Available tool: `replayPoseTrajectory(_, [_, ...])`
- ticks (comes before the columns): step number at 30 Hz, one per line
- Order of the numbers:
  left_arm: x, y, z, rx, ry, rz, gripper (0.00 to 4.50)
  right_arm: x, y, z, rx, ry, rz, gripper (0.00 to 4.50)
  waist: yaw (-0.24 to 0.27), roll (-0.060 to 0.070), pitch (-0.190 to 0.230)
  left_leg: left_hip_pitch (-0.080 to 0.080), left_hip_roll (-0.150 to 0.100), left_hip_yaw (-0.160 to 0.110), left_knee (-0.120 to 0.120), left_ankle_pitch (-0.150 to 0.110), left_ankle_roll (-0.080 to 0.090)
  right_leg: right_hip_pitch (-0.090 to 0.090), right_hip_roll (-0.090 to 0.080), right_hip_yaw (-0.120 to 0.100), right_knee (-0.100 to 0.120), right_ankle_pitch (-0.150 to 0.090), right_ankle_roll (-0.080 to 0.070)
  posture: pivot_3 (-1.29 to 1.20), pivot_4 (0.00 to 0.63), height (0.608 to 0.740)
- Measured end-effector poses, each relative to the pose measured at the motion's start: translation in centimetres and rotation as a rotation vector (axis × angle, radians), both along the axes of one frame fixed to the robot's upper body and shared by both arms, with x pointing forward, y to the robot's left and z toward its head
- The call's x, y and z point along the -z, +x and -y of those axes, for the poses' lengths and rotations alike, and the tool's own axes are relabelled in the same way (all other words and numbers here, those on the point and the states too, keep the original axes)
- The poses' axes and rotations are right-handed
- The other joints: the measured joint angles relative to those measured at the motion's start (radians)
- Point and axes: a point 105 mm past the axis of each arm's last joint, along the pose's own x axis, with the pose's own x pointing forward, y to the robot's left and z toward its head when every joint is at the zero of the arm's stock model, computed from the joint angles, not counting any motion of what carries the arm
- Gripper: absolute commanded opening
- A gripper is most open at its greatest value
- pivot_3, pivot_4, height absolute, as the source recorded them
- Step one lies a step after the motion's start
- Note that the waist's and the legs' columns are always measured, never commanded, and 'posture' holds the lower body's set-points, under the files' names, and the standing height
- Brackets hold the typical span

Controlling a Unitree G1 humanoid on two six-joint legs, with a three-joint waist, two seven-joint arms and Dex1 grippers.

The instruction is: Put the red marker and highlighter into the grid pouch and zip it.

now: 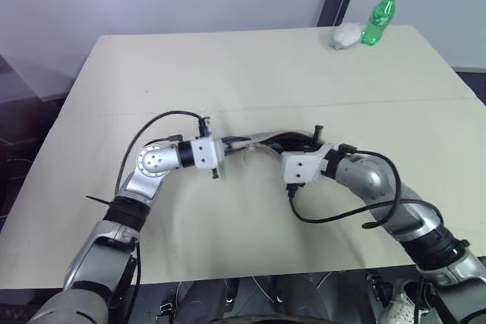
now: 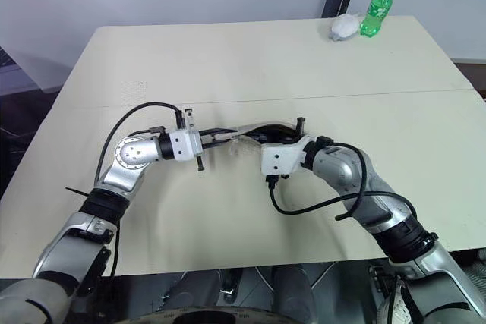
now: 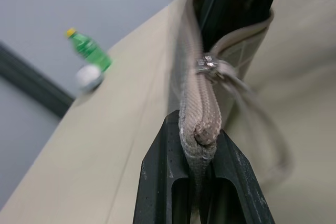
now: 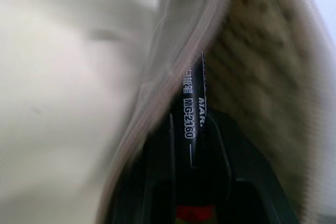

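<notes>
1. Grid pouch: held above the table between the two arms; mouth gaping, zip not drawn; slider sits near the held end.
2. Left gripper: fingers clamped tight on the fabric end of the pouch's zip edge, holding it steady.
3. Right gripper: at the pouch mouth; jaws narrow, gripping a dark pen barrel with white lettering and red at its base, judged to be the red marker; barrel tip already between the pouch lips.
4. Progress: marker insertion under way, not released; then only zipping remains, as far as can be judged.
5. Unclear: highlighter not made out, possibly already inside; pouch interior dark; right wrist view blurred.
6. Bystanders: green bottle and white object at the far corner.
</notes>
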Motion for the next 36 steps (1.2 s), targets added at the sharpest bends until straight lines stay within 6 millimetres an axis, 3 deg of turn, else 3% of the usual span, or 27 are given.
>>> replayPoseTrajectory(4, [-0.3, -0.1, -0.2, 0.014, -0.009, -0.01, 0.0, -0.3, -0.1, -0.1, -0.029, 0.003, 0.007, 0.31, -0.001, 0.0, 0.0, 0.0, 0.0, -0.001, -0.001, 0.0, 0.0, -0.001, 0.0, 0.0, 0.001, 0.0, 0.0, 0.0, 0.15, 0.739])
replayPoseTrajectory(11, [-0.4, 0.1, -0.3, -0.007, -0.019, 0.004, 0.0, -1.5, -0.6, -0.3, -0.021, 0.177, -0.066, 3.68, 0.003, 0.0, 0.0, 0.0, 0.0, -0.002, -0.001, -0.002, 0.003, -0.001, 0.001, 0.001, 0.002, 0.0, 0.0, 0.0, 0.15, 0.739])
replayPoseTrajectory(18, [0.1, 1.4, -1.0, -0.121, -0.036, 0.022, 0.0, -4.8, -3.5, 0.8, 0.005, 0.575, -0.29, 3.68, 0.0, 0.0, 0.0, 0.0, 0.0, -0.002, -0.002, -0.003, 0.004, -0.001, 0.0, 0.001, 0.001, 0.0, 0.0, 0.0, 0.15, 0.739])
replayPoseTrajectory(23, [0.3, 1.8, -0.3, -0.173, -0.052, 0.068, 0.0, -6.7, -4.9, 0.3, -0.015, 0.766, -0.389, 3.68, 0.001, 0.0, 0.0, 0.0, 0.0, -0.002, -0.001, -0.003, 0.004, 0.0, 0.0, 0.001, 0.002, 0.0, 0.0, 0.0, 0.15, 0.739])
replayPoseTrajectory(25, [0.3, 1.8, 0.1, -0.181, -0.055, 0.083, 0.0, -5.8, -6.0, -0.6, -0.024, 0.793, -0.493, 3.68, 0.002, 0.0, 0.0, 0.0, 0.0, -0.002, -0.001, -0.003, 0.004, -0.001, 0.0, 0.001, 0.002, 0.0, 0.0, 0.0, 0.15, 0.739])
replayPoseTrajectory(29, [0.3, 1.2, 1.4, -0.152, -0.053, 0.099, 0.0, -1.1, -7.7, -2.0, 0.042, 0.796, -0.773, 3.68, 0.002, 0.0, 0.0, 0.0, 0.0, -0.001, -0.001, -0.003, 0.005, 0.0, -0.001, 0.001, 0.001, 0.0, 0.0, 0.0, 0.15, 0.739])
replayPoseTrajectory(33, [0.0, 0.6, 2.1, -0.121, -0.059, 0.12, 0.0, 1.2, -5.5, -1.5, 0.184, 0.897, -0.791, 3.68, -0.004, 0.0, 0.0, 0.001, 0.0, -0.001, -0.001, -0.003, 0.005, 0.001, 0.0, 0.001, 0.001, 0.0, 0.0, 0.0, 0.15, 0.739])
replayPoseTrajectory(36, [0.0, 0.2, 2.1, -0.106, -0.055, 0.131, 0.0, 1.7, -3.6, -1.1, 0.246, 0.907, -0.734, 3.68, -0.001, 0.0, 0.0, 0.001, 0.0, -0.001, -0.001, -0.003, 0.004, -0.001, 0.0, 0.001, 0.002, 0.0, 0.0, 0.0, 0.15, 0.739])
